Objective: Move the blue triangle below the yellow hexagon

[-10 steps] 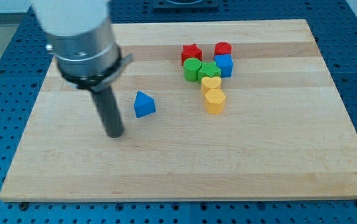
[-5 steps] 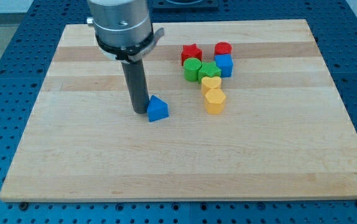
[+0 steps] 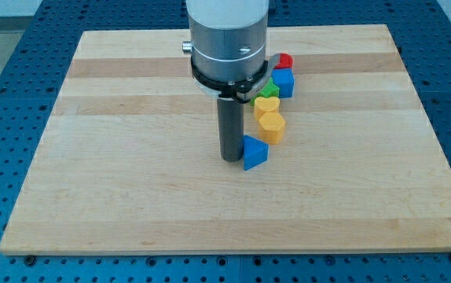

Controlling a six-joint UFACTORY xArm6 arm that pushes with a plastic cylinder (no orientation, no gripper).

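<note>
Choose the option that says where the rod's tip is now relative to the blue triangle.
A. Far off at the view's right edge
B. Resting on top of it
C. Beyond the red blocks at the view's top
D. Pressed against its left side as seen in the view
D: my tip stands on the board right against the blue triangle, on its side toward the view's left, with the yellow hexagon just above and right of the triangle.

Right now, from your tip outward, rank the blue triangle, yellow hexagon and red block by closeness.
From my tip:
1. Blue triangle, touching on the view's right.
2. Yellow hexagon, up and right.
3. Red block, farthest, toward the view's top.
</note>
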